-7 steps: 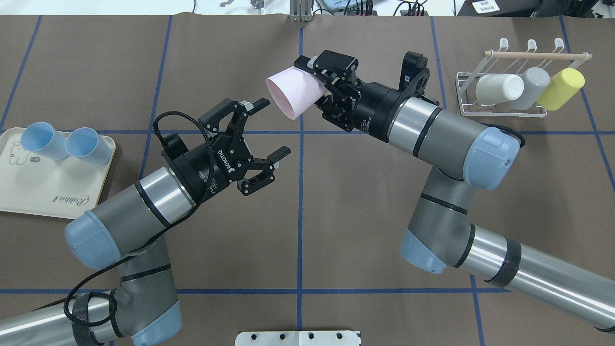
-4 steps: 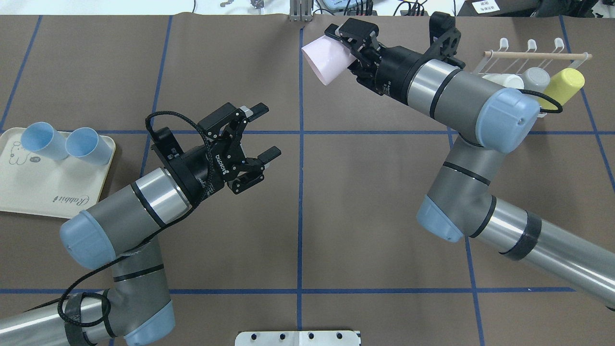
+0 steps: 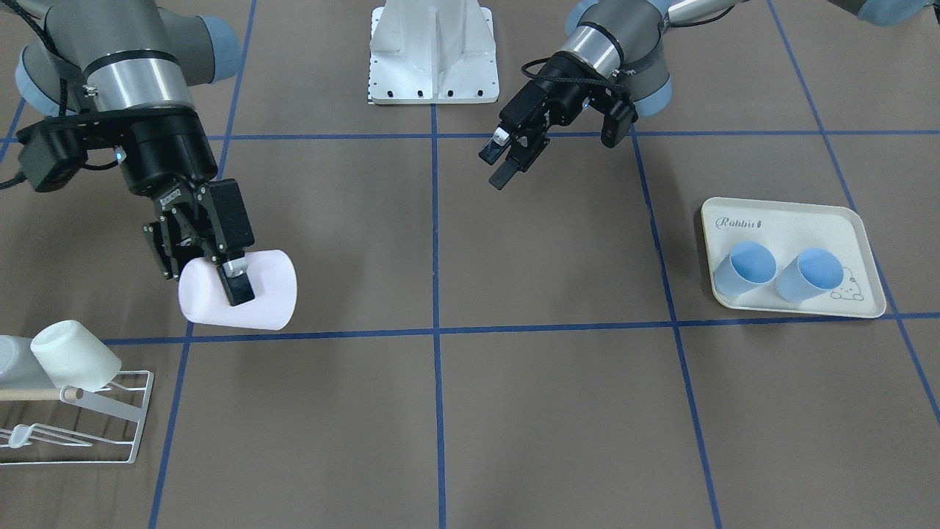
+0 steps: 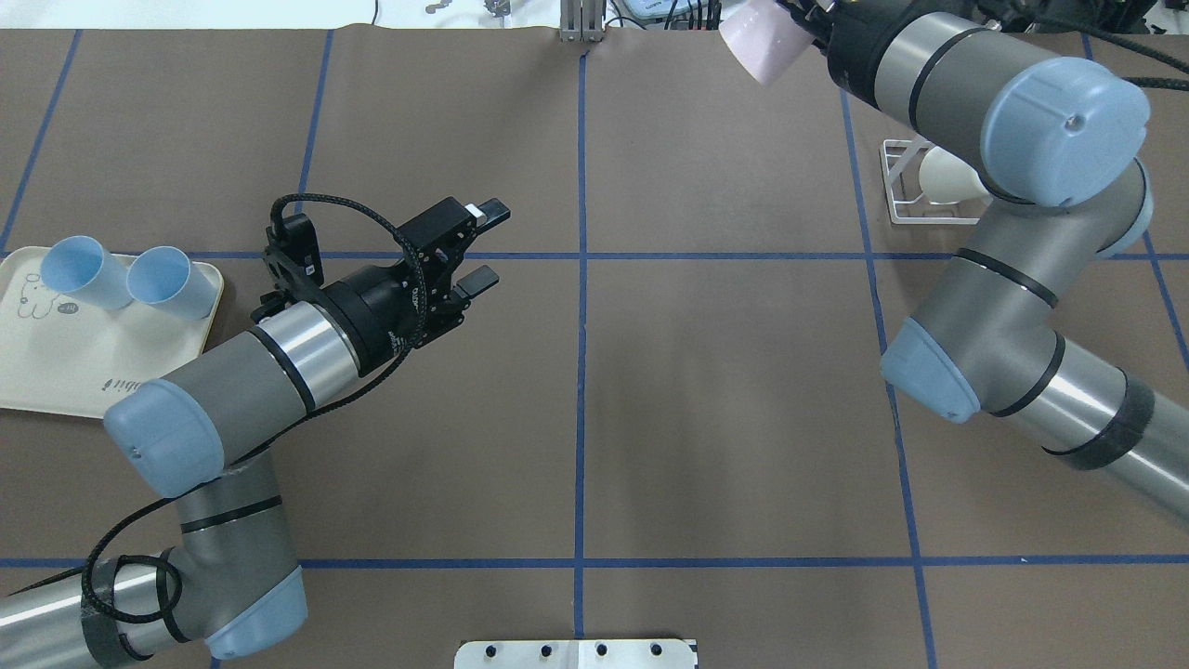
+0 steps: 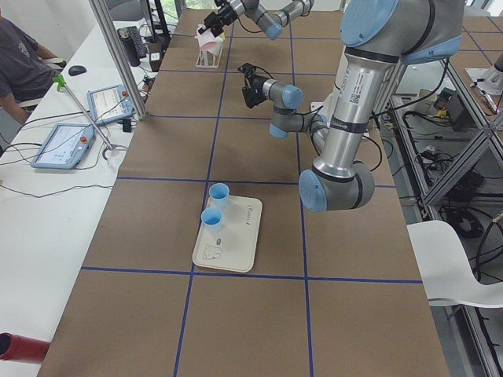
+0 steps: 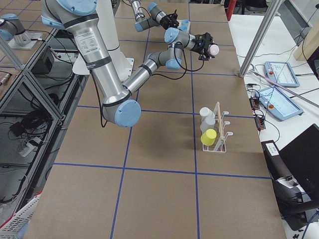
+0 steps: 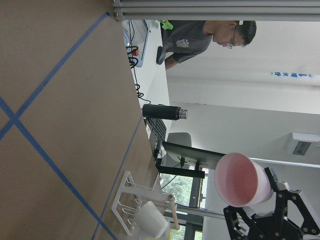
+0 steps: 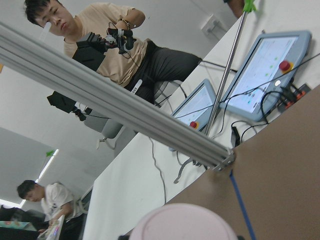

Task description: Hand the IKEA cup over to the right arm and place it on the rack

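Observation:
My right gripper (image 3: 228, 286) is shut on the pale pink IKEA cup (image 3: 253, 290) and holds it on its side in the air. In the overhead view the cup (image 4: 762, 42) is at the table's far edge, left of the white wire rack (image 4: 906, 209), which the right arm partly hides. The rack (image 3: 110, 419) holds a white cup (image 3: 73, 356) below its wooden dowel. My left gripper (image 4: 490, 243) is open and empty, left of the table's middle. The left wrist view shows the pink cup (image 7: 242, 180) with its mouth toward the camera.
A cream rabbit tray (image 4: 56, 344) with two blue cups (image 4: 163, 279) lies at the table's left end. The exterior right view shows white, grey and yellow cups (image 6: 208, 137) on the rack. Operators and screens are beyond the far edge.
My right arm has swung the pink cup right and away, from the table's middle to the far edge near the rack. My left gripper has drawn back left and turned at the wrist.

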### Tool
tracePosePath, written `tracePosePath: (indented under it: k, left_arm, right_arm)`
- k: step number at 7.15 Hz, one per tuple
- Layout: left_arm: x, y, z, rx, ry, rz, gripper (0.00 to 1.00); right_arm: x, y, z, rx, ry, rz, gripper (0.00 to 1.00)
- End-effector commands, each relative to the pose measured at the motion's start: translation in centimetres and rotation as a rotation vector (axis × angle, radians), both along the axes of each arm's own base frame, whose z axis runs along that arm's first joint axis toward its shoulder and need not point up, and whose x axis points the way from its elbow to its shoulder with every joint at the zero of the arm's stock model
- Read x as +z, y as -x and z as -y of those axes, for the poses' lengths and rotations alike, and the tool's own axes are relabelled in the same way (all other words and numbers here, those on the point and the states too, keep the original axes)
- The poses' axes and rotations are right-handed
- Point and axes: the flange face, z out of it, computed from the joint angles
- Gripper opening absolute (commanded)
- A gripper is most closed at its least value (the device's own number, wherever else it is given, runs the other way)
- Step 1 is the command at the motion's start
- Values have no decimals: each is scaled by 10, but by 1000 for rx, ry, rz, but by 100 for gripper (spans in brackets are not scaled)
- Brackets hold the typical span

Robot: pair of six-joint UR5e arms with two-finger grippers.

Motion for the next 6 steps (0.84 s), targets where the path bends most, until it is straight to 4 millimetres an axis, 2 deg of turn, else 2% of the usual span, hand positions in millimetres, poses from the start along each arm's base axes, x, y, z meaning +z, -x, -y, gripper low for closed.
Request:
tracePosePath:
  k: [1, 3, 4, 6]
  left_arm:
    - [-22, 23, 10, -32, 11, 249, 100]
    - [-34, 44, 16, -23, 46, 393, 100]
    - [-37, 50, 15, -7, 45, 504, 100]
    - [-31, 52, 15, 5, 51, 622, 100]
  right_arm:
    - [36, -23, 24, 133, 38, -380, 0]
    - [100, -90, 40, 173, 79, -612, 0]
    - [127, -109, 41, 184, 89, -629, 0]
    - [199, -125, 58, 199, 30, -674, 0]
